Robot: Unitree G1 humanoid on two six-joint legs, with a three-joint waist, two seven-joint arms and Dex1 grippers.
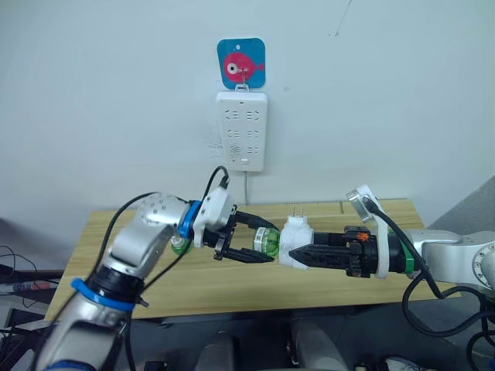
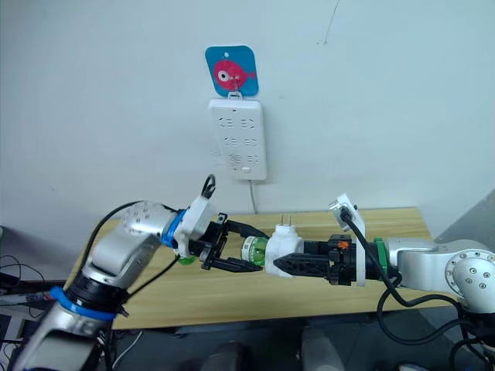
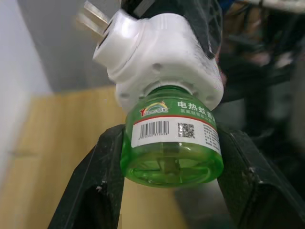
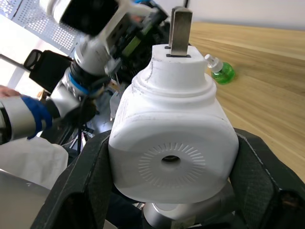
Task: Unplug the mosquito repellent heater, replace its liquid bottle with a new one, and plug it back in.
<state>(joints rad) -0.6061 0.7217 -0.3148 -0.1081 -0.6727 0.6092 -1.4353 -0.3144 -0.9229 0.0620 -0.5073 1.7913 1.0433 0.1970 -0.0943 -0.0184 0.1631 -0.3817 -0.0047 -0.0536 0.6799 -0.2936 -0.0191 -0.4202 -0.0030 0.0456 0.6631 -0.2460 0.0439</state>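
The white mosquito repellent heater [image 1: 294, 241] hangs in the air above the wooden table [image 1: 232, 282], with its two prongs pointing up. My right gripper [image 1: 298, 247] is shut on its body; the round vent disc [image 4: 170, 162] faces the right wrist camera. A green liquid bottle [image 3: 171, 143] with a white label sits in the heater's socket end. My left gripper [image 1: 271, 242] is shut on this bottle, one black finger [image 3: 100, 186] on each side. A second green bottle [image 4: 220, 71] lies on the table by my left forearm.
A tall white power strip [image 1: 242, 130] hangs on the wall behind the table, under a blue sticker hook with a pink fish [image 1: 240, 63]. Its cord runs down behind the table. A person's white sleeve [image 4: 28, 162] is in the right wrist view.
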